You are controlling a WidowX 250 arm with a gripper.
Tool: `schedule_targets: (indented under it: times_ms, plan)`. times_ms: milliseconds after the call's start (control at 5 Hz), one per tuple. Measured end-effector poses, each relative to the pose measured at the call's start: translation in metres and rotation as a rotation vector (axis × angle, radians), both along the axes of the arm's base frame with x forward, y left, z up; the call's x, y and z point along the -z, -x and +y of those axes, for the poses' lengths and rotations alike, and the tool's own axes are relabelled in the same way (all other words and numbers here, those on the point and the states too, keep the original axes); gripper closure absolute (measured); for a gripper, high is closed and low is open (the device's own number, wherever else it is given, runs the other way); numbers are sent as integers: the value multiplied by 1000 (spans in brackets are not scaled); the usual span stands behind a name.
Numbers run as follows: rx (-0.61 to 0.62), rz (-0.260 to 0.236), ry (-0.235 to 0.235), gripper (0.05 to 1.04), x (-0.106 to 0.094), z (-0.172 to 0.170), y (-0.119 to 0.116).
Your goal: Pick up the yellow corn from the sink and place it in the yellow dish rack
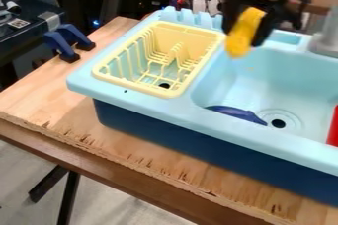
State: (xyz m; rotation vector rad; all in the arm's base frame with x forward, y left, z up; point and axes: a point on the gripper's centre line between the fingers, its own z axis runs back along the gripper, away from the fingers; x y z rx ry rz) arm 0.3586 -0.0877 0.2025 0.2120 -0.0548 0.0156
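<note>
1. Gripper point(245, 27) over sink's point(267, 78) far left corner, beside rack point(129, 85); jaws parted by yellow toy's point(243, 34) width, gripping it.
2. Toy hangs near-upright; loose grip could drop it, low pass could snag rack rim.
3. Code label point(18, 23), far left; no writing legible.

Way down into basin point(247, 83) between yellow rack point(127, 85) and red object point(333, 129). Watch rack prongs, blue item point(236, 114) near drain, grey fixture point(326, 44) at back rim.
</note>
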Motion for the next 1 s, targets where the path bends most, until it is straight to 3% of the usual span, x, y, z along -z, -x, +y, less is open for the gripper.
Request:
schedule_targets:
  times_ms: [200,400,600,800,1000]
  plan:
    - [-128,9,71,488,1,47,37]
    - [-231,-6,141,488,13,88,54]
    - [-288,-17,194,488,20,110,50]
    - [-303,55,234,489,44,117,42]
    - [-272,40,254,505,48,115,28]
